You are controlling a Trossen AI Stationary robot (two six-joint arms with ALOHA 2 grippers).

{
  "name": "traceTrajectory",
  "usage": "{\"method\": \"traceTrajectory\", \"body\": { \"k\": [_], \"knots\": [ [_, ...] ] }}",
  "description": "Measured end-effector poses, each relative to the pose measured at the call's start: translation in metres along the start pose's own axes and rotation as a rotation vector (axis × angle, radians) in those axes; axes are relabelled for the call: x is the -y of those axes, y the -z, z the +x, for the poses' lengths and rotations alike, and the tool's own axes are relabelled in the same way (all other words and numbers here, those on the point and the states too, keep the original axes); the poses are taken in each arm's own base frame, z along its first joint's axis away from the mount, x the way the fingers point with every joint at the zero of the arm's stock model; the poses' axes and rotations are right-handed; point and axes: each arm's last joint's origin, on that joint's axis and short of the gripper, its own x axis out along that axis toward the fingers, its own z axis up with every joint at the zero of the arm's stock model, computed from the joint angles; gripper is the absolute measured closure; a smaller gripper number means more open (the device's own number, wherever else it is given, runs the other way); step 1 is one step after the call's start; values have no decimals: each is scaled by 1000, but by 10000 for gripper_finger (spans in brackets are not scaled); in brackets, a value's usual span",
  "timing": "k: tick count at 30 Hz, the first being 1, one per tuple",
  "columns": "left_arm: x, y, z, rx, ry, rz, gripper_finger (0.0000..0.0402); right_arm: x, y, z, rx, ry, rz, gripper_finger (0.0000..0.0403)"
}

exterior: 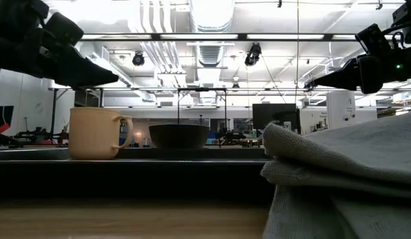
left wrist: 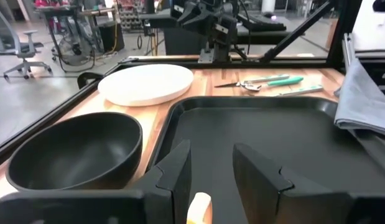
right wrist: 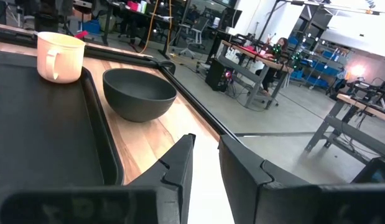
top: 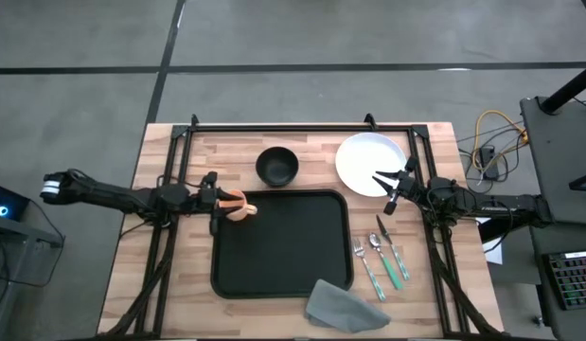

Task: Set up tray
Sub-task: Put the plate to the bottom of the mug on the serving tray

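Tray point(top: 283, 244) sits centre frame on the worktop, mug point(top: 238, 207) in its upper-left corner. Left gripper point(top: 220, 204) hovers open above the mug, apparently just placed. Right gripper point(top: 391, 189) hovers slightly open over the plate point(top: 364, 159) edge, likely grabbing it next.

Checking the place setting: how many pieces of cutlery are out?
3, side by side on the wood right of the tray, none on it: fork nearest the tray, spoon in the middle, knife outermost. The napkin might hide more.
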Motion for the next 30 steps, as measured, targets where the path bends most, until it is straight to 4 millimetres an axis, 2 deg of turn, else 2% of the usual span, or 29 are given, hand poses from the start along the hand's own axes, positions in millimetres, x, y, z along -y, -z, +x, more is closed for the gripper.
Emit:
{"method": "traceTrajectory", "body": {
  "k": [10,15,20,30],
  "knots": [
    [-1,6,-7,90,-2,10,303,0,0,0,1,0,3,335],
    [-2,2,-9,132,-4,17,303,0,0,0,1,0,103,335],
    [-2,2,-9,127,-4,18,303,0,0,0,2,0,205,335],
    [-2,6,-8,82,-4,25,303,-2,3,3,-44,-3,194,335]
  ]
}}
